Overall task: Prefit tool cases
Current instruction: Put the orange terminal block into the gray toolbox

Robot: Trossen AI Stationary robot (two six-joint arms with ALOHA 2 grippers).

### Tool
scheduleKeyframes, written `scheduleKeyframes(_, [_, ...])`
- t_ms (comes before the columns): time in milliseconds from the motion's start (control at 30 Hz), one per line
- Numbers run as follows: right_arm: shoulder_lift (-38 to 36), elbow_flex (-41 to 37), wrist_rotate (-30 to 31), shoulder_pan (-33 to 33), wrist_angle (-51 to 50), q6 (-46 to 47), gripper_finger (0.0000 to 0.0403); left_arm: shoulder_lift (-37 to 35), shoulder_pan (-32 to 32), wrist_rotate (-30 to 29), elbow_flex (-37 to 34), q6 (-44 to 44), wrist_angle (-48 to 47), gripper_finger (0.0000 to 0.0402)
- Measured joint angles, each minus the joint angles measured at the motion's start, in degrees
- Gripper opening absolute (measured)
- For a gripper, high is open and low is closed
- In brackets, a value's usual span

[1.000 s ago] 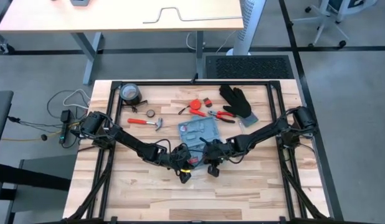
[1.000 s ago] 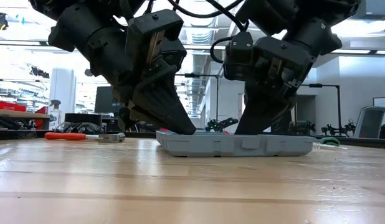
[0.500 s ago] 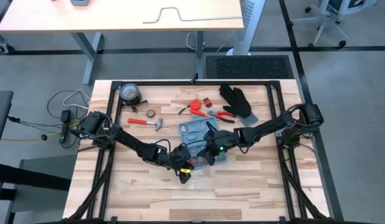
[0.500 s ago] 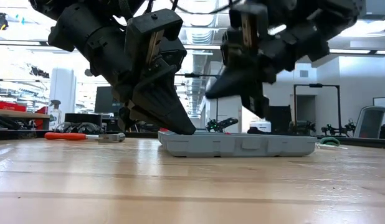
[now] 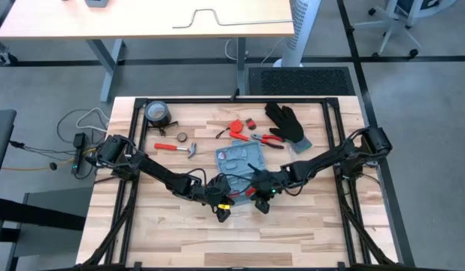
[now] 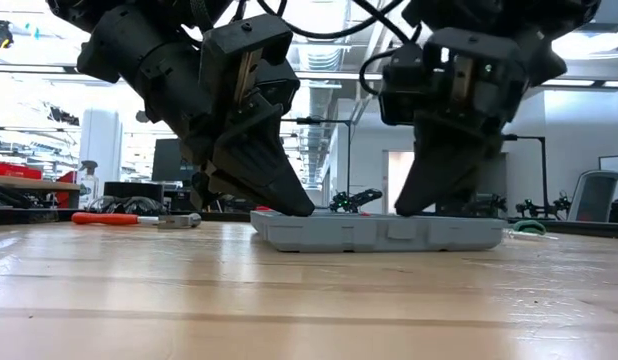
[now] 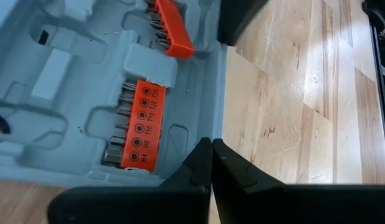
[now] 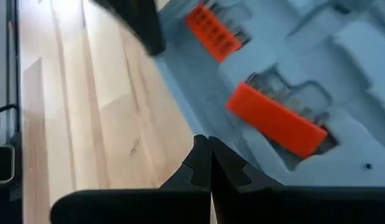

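The wooden bench (image 5: 180,226) carries the open light-blue tool case (image 5: 244,160) at its middle, lying flat with its long axis running away from the low camera. Both arms reach its near edge: the left gripper (image 6: 279,200) at one near corner, the right gripper (image 6: 424,200) at the other, each with fingers pressed together, empty. Orange bit holders (image 7: 137,124) sit in the case's slots.

Bright even light; right wrist view blurred.

Right claw (image 8: 209,163): its two dark fingers pressed together, tips over the case edge.
Tool case (image 8: 342,74): light blue, open, moulded slots showing.
Orange bit holders (image 8: 276,119): two, seated in slots.
Desk (image 8: 86,112): pale wood planks beside the case.
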Motion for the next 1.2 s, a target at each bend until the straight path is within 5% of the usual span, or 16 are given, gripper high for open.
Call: scheduleKeyframes(1200, [4.7, 0.0, 0.0, -2.3, 8.3, 1.2, 0.0000, 0.0, 0.0, -1.1, 0.0, -0.2, -0.1, 0.0000])
